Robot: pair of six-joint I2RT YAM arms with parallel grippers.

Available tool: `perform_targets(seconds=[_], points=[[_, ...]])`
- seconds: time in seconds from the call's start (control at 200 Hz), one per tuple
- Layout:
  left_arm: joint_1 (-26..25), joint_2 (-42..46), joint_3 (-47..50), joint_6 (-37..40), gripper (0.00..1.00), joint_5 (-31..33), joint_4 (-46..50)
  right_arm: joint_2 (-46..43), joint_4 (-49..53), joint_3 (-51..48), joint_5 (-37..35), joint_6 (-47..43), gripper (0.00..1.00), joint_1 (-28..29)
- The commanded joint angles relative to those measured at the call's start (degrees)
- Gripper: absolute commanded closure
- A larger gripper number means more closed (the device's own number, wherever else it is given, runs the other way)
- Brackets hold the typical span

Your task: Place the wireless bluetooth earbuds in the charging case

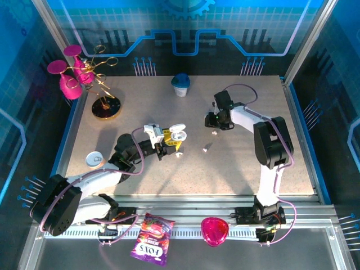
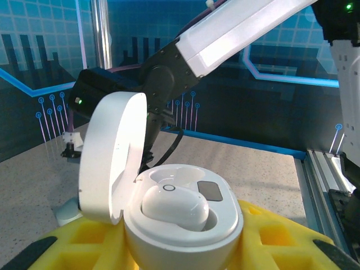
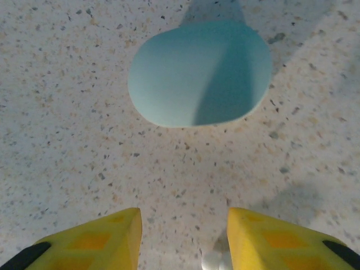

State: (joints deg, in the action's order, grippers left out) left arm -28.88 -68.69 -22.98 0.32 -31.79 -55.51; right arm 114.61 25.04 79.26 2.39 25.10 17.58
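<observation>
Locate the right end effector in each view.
Top external: right end effector, right of centre.
Left wrist: end effector at far left, beyond the open case.
Right wrist: its yellow fingers at the bottom edge.
Shared landmark: the speckled table.

The base of the charging case [image 2: 185,236] is cut off between the yellow fingers [image 2: 270,236] of the left end effector [image 1: 171,140]; the seated earbud [image 2: 175,207] hides its socket; a small white object [image 3: 215,261], cut off at the right end effector [image 3: 184,236], cannot be identified; a white speck [image 1: 206,149] on the bench [image 1: 140,95] is too small to name.
</observation>
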Motion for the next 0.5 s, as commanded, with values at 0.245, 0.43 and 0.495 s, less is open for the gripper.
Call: perform_targets(seconds=[0.245, 0.43, 0.495], points=[[-0.18, 1.05, 0.39, 0.9, 0.76, -1.34, -0.12, 1.83, 7.46, 2.22, -1.48, -4.94, 0.56, 3.62], [-0.16, 0.99, 0.36, 0.71, 0.76, -1.44, -0.39, -0.63, 10.53, 0.34, -4.31, -6.31, 0.56, 5.04], [-0.09, 1.01, 0.31, 0.65, 0.76, -1.39, -0.42, -1.64, 11.03, -0.6, -5.06, -6.9, 0.56, 5.55]])
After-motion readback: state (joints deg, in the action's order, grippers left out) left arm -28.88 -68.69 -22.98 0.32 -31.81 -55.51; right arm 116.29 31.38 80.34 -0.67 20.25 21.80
